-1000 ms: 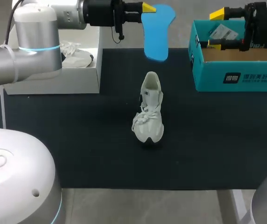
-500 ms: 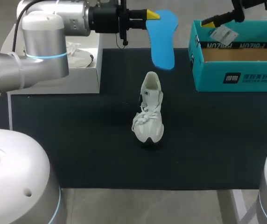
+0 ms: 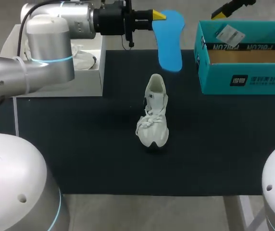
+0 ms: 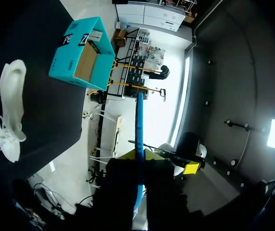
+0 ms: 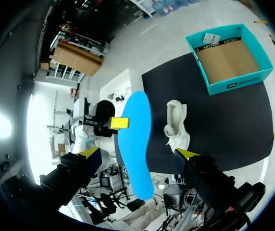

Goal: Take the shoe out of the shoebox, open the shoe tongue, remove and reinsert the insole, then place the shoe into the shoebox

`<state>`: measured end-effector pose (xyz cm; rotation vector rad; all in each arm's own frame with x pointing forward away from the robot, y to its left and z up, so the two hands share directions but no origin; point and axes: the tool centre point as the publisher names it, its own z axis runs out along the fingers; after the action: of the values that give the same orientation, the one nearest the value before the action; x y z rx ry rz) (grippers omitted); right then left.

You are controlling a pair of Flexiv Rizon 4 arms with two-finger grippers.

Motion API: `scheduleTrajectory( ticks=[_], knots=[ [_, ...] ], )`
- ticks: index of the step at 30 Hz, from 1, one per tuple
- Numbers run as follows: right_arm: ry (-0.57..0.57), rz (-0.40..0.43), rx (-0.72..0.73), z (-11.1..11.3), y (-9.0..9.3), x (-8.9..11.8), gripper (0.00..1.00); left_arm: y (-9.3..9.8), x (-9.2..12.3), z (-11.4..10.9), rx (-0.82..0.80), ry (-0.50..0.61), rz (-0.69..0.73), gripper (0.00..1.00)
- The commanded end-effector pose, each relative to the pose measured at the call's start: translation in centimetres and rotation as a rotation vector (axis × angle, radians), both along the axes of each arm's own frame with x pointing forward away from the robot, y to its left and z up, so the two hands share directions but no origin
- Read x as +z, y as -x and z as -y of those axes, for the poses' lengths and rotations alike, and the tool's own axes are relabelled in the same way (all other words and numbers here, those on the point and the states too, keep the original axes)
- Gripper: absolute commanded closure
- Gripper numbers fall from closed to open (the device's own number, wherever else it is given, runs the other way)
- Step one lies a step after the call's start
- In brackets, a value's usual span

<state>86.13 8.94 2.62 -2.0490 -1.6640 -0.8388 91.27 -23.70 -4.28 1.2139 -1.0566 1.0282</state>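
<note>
A white shoe (image 3: 154,113) stands upright on the black mat, toe toward me, laces loose. High above the mat's far edge my left gripper (image 3: 157,15) is shut on the top of a blue insole (image 3: 169,41), which hangs down flat. The left wrist view has that insole (image 4: 139,130) edge-on between the fingers of my left gripper (image 4: 140,161), with the shoe (image 4: 8,110) and the teal shoebox (image 4: 82,53) off to one side. Only a yellow tip of my right gripper (image 3: 224,9) shows above the open, empty shoebox (image 3: 245,77). My right gripper (image 5: 137,154) is open, with the insole (image 5: 135,144) ahead of it and apart.
A white box (image 3: 56,77) at the mat's far left holds another white shoe (image 3: 80,55). A paper tag (image 3: 229,33) lies against the shoebox's back wall. The black mat (image 3: 80,144) reaches nearly to the table's front edge.
My right arm moved from above the shoebox toward the back until only its tip shows. The left gripper shifted the insole slightly right.
</note>
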Motion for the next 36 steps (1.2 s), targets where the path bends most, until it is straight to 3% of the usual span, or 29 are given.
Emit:
scheduleTrajectory(
  ticks=[1, 8, 15, 24, 33, 36],
  knots=[
    [0.034, -0.010, -0.002, -0.1, -0.1, 0.2, 0.00, -0.1, -0.4, -0.1, 0.002, 0.005, -0.003, 1.00],
    [0.185, -0.058, -0.019, -4.3, -1.0, -1.3, 0.00, -0.4, -0.7, 0.3, 0.002, 0.015, -0.016, 1.00],
    [0.317, -0.070, 0.091, -7.4, -0.3, -1.6, 0.00, -0.5, -0.9, 0.3, -0.010, -0.008, -0.010, 1.00],
    [0.424, -0.160, 0.092, -7.8, 0.4, -1.3, 0.00, -0.8, -1.1, 0.0, -0.009, -0.032, 0.012, 1.00],
    [0.550, -0.110, 0.162, -7.2, 0.6, 0.8, 0.00, -0.6, -1.5, -0.1, -0.018, -0.031, 0.008, 1.00],
    [0.559, -0.140, 0.145, -7.0, 0.3, 1.3, 0.00, -0.5, -1.4, -0.1, -0.020, -0.035, 0.016, 1.00]
  ],
)
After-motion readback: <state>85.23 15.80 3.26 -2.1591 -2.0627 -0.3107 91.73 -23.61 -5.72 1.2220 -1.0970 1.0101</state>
